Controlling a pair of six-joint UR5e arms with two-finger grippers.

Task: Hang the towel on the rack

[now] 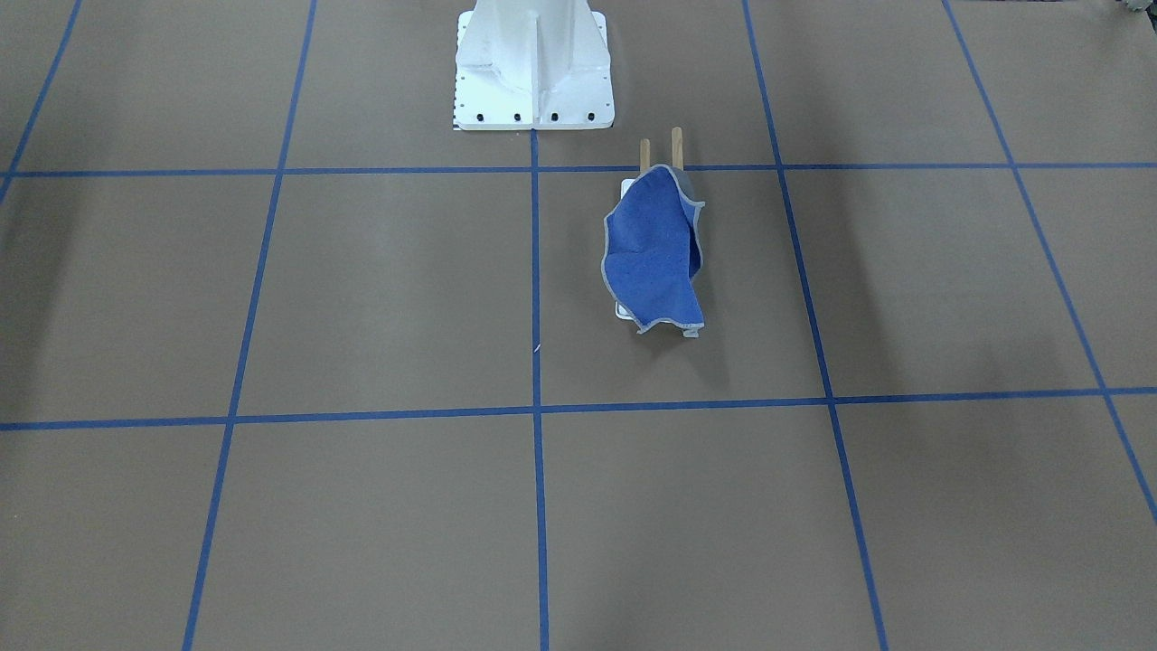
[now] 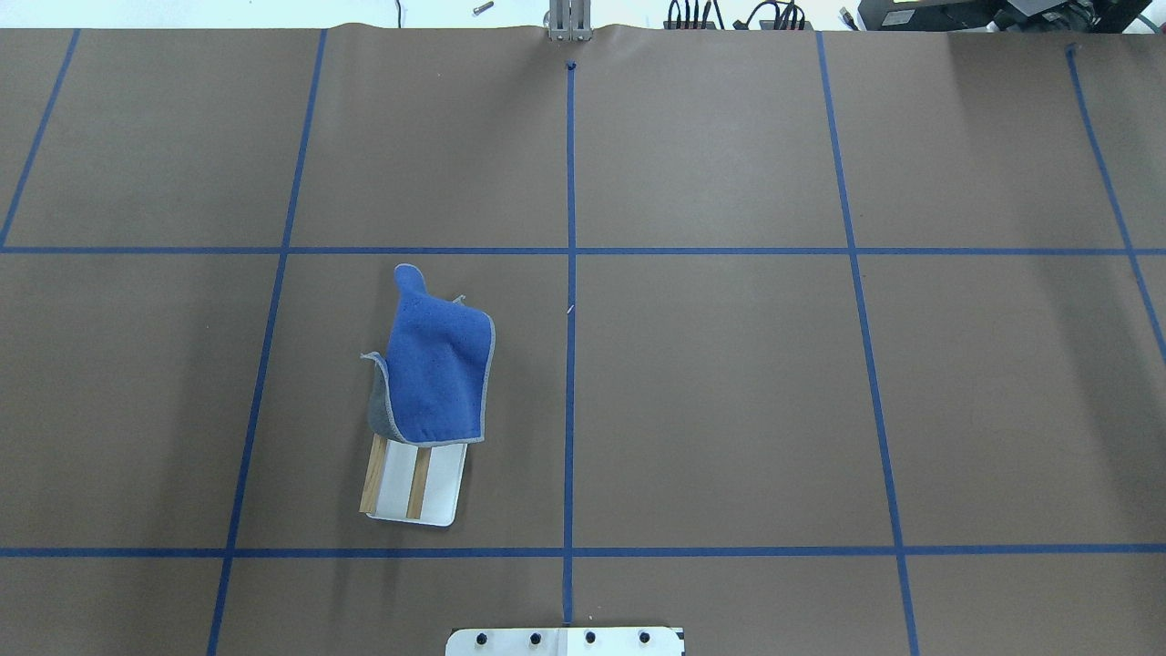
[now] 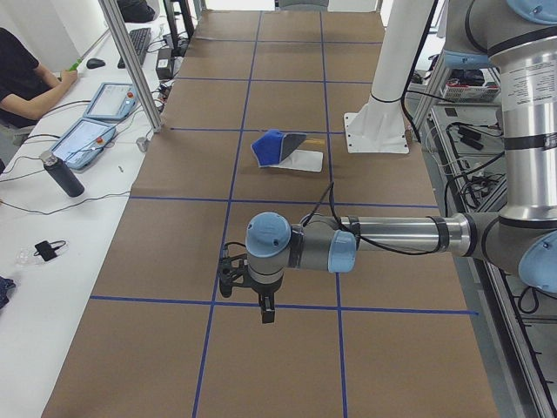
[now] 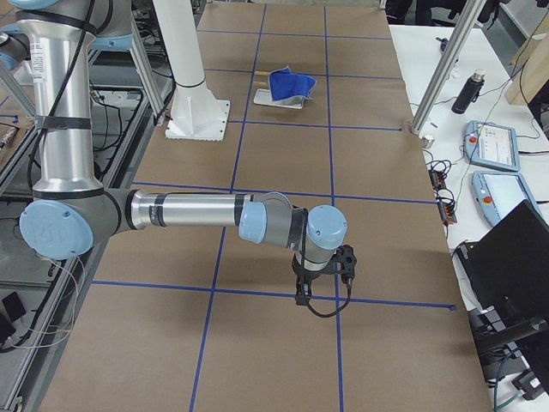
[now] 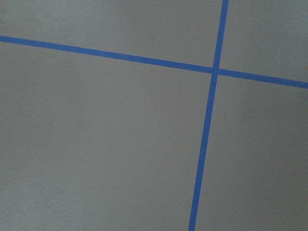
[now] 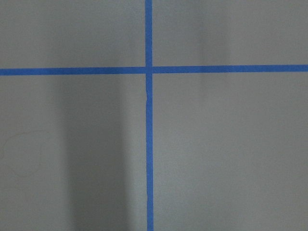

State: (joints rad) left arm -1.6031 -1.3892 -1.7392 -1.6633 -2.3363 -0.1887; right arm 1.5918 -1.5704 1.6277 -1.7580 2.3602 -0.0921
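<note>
Left gripper (image 3: 254, 292) is seen high over the table (image 2: 729, 392) at the robot's left end, nothing under it but brown paper and blue tape per its wrist view; spread or pressed together cannot be told from the side view alone. The same holds for the right gripper (image 4: 324, 273) at the opposite end. Both are held well apart from the work, judged as standing clear. The towel (image 2: 437, 374) is draped blue side up over the rack (image 2: 442, 483), 9 o'clock of table centre. Rods and white base are exposed at 6 o'clock, and a corner trails to 12 o'clock. The hang is judged done but lopsided.
</note>
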